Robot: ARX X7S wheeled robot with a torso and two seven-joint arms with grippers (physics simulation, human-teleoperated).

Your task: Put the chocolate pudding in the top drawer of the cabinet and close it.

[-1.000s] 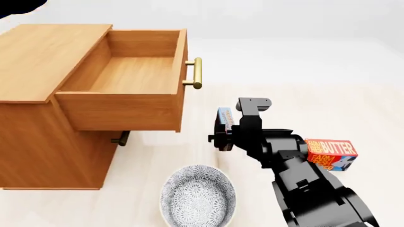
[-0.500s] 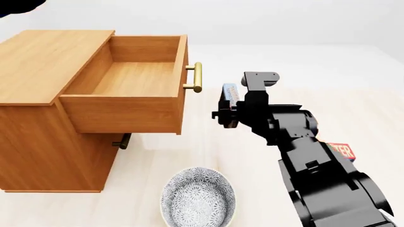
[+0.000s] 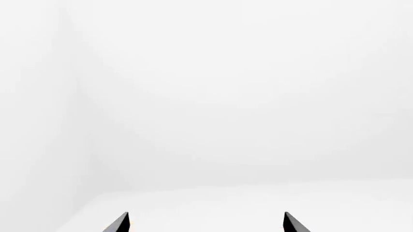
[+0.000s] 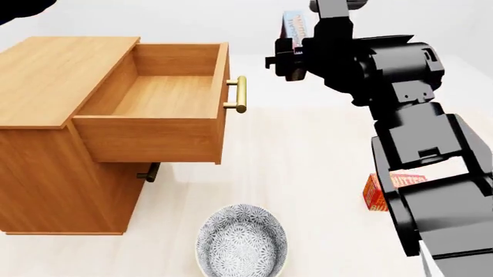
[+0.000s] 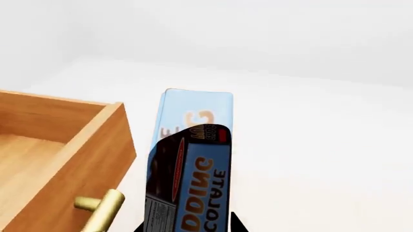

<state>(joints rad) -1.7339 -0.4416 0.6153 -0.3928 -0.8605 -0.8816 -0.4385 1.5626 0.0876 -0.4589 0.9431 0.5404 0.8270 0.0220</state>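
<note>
The right gripper [image 4: 290, 55] is up high, well above the floor [image 4: 308, 156] and off to the side of the drawer's [image 4: 154, 109] front, with its fingers clamped on the pudding [image 4: 295, 24]. The box stands on edge in the grip, its upper end poking out above the black wrist in the head view. From the right wrist camera the pudding [image 5: 190, 164] fills the middle of the picture, blue face with a dark printed panel, held lengthwise, and the drawer's near corner [image 5: 77, 159] and brass handle [image 5: 100, 208] sit just beside it, not touching.

The drawer is pulled fully out of the cabinet [image 4: 54, 115] and its wooden bottom is bare. Its handle [image 4: 240, 95] faces the right arm. Below it the lower drawer's small handle [image 4: 150, 172] shows in shadow.

On the floor near the robot lies a patterned bowl [image 4: 242, 239], in front of the cabinet. A butter box [image 4: 389, 187] stands on the floor farther right, partly hidden behind the right arm.

The left gripper [image 3: 205, 227] shows only two dark fingertips [image 3: 119, 223] at the edge of its own camera's picture, set wide apart with nothing between them, pointing at a blank white background.
</note>
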